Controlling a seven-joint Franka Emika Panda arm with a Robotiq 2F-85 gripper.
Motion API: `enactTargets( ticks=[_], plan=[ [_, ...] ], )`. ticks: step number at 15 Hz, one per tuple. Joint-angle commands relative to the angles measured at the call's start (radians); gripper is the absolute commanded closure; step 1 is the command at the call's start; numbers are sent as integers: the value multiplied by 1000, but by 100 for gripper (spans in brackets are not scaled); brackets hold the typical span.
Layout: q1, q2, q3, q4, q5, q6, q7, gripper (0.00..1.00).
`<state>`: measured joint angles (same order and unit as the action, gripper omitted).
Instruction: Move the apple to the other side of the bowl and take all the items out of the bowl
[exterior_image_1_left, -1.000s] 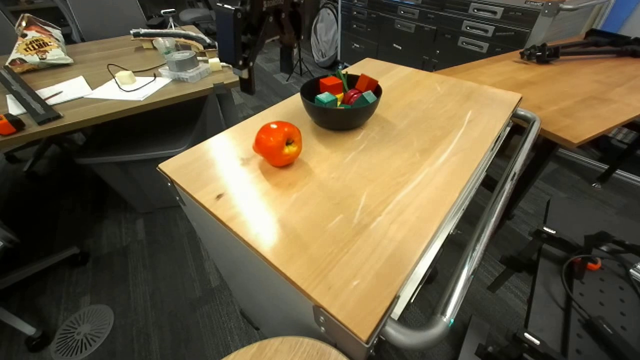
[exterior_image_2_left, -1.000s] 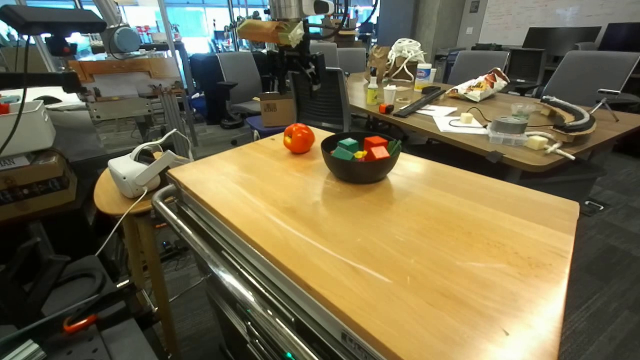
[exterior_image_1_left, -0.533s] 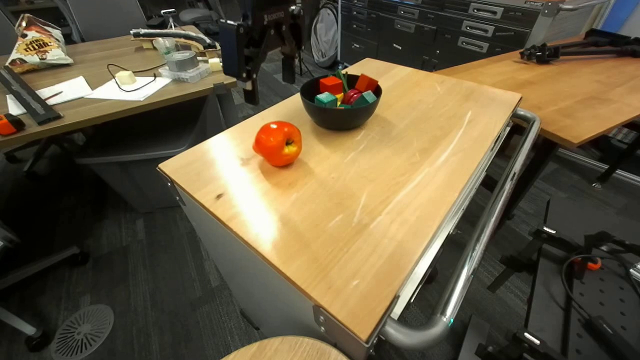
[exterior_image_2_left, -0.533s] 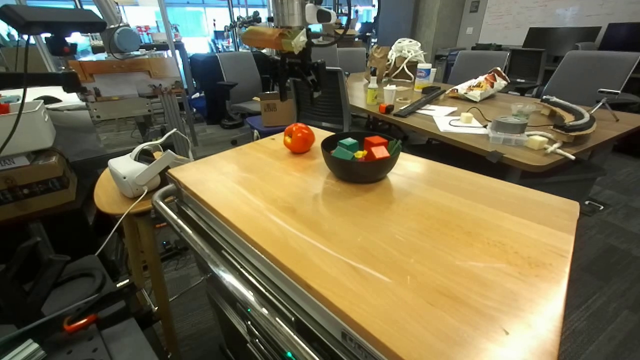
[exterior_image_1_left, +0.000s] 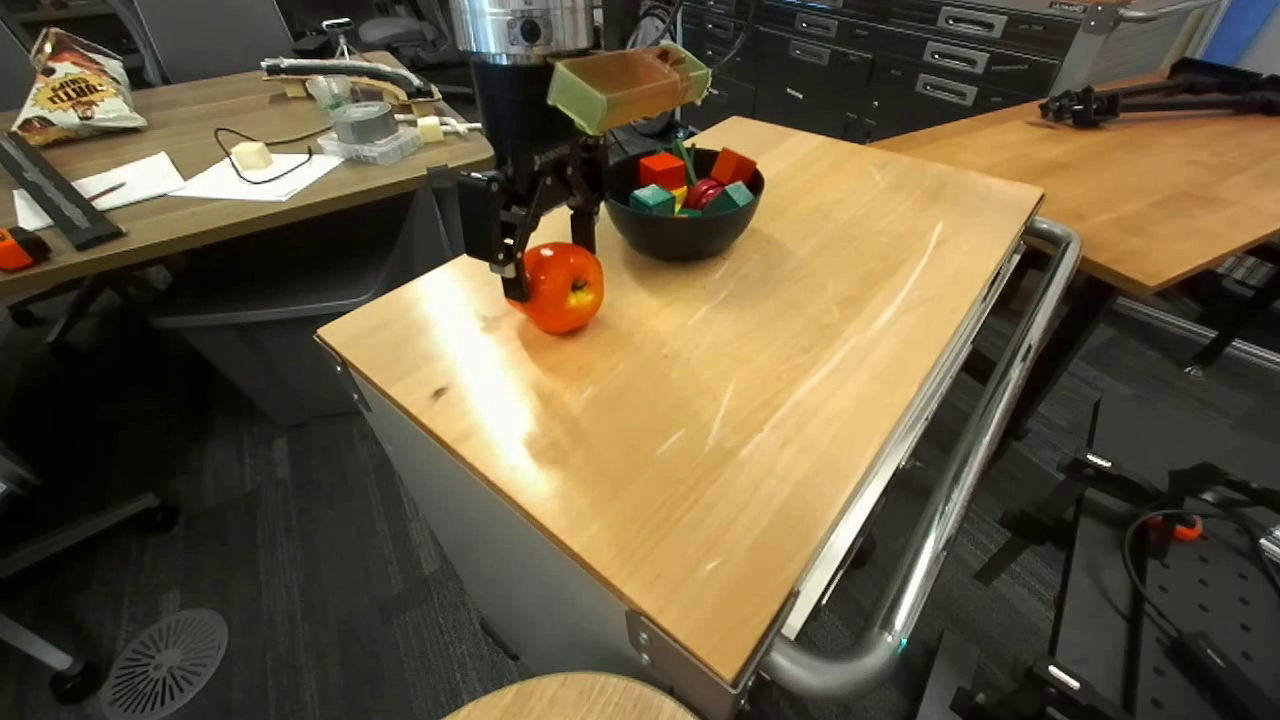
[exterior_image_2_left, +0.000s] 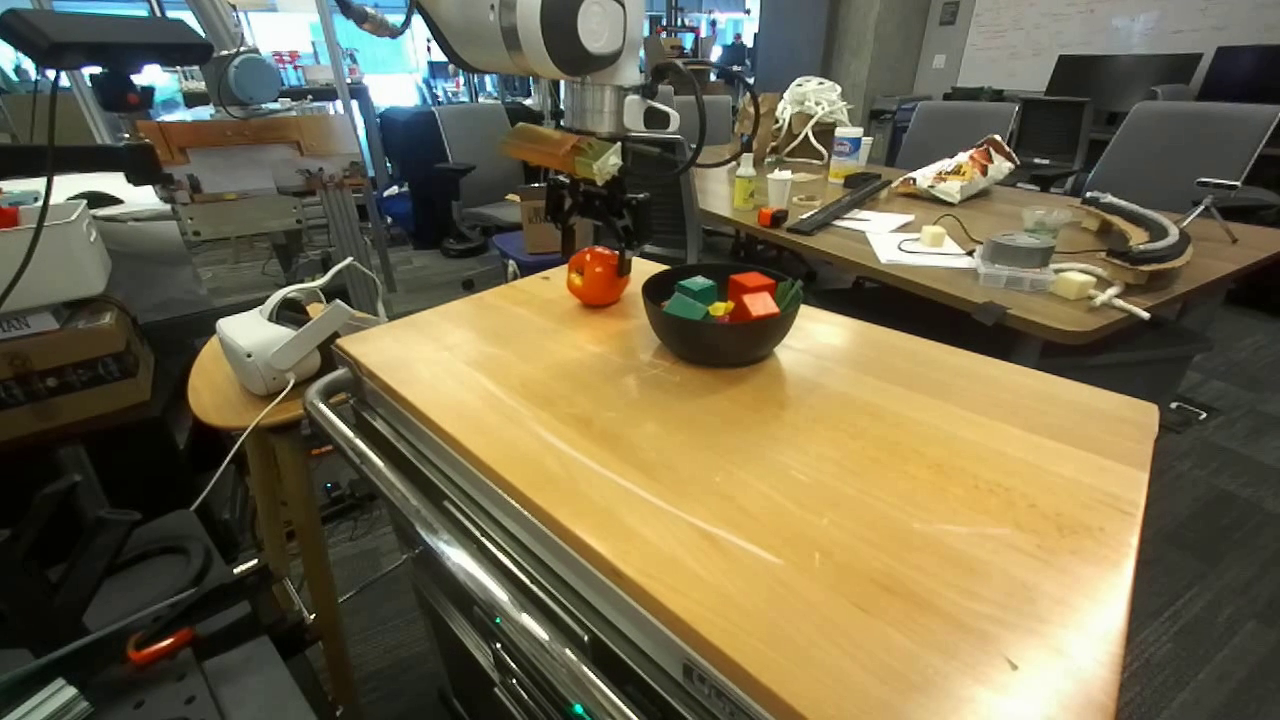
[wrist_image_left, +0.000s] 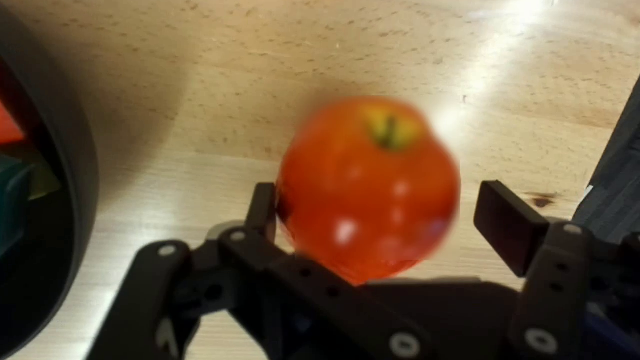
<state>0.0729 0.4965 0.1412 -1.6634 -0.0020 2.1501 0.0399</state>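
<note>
Robotiq gripper (wrist_image_left: 382, 215) straddles red-orange apple (wrist_image_left: 367, 187), jaws spread wide, centre of wrist view; black bowl (wrist_image_left: 82, 165) with toy cubes (wrist_image_left: 12, 195) sits at left edge.

Rectangular wooden worktop (exterior_image_1_left: 700, 420), light brown, scratched and glossy, with a tubular metal handle (exterior_image_1_left: 978, 450) along one edge. Directly upon it rest a red-orange apple (exterior_image_2_left: 592, 278) and an upright black bowl (exterior_image_2_left: 715, 346), near each other but apart, both closer to the edge opposite the handle.
</note>
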Motion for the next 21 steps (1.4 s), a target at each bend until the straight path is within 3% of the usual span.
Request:
enactTargets(
  ticks=[1,3,5,9,12,16,21],
  plan=[
    [15,35,-15,58,22,-19,-19,25],
    [15,36,-18,73,26,-68,-8,41],
    [15,26,-22,73,27,-83,-1,41],
    [18,-85,-84,-1,-44,65,62,41],
    [-24,-199,-129,-55,-22,113,95,41],
    [-100,-310,-224,-105,-39,87,167,41],
    [-199,-297,-329,-195,-46,88,250,41]
  ],
)
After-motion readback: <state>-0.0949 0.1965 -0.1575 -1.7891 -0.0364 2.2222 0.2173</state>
